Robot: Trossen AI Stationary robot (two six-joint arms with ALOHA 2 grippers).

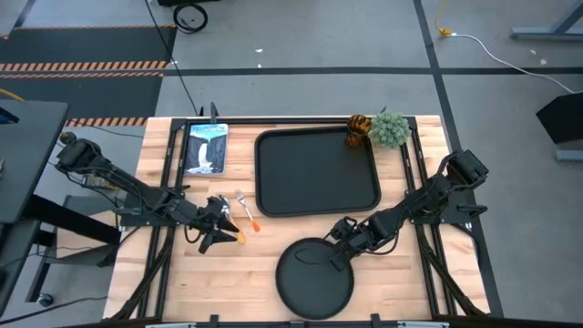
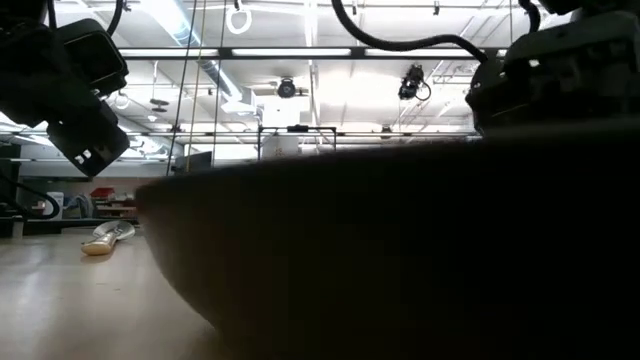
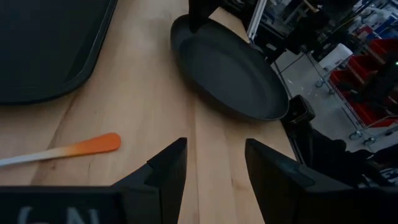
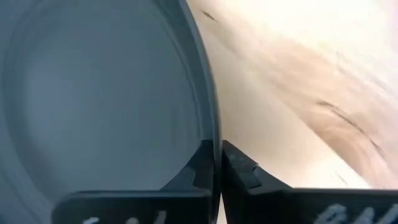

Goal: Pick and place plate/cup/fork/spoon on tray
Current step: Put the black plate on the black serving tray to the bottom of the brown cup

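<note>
Gripping plate [image 1: 314, 278] rim: right pincer [image 1: 339, 252] clamped on far-right edge, fingers [image 4: 205, 165] straddling rim. Plate at table's [image 1: 401, 264] near edge, directly below tray [image 1: 316, 171]; tray far of pincer, empty but for cup, open path btwn. Left pincer [image 1: 219, 232] apart, idle by fork [image 1: 246, 212] and spoon [image 1: 231, 228], left of tray. Cup [image 1: 357, 130] at tray's far-right corner.

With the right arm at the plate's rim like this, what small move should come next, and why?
Probably a slight lift. The right gripper has its jaws closed thin on the rim of the plate, which lies on the table just short of the tray, so raising that edge should free it for carrying over.
</note>
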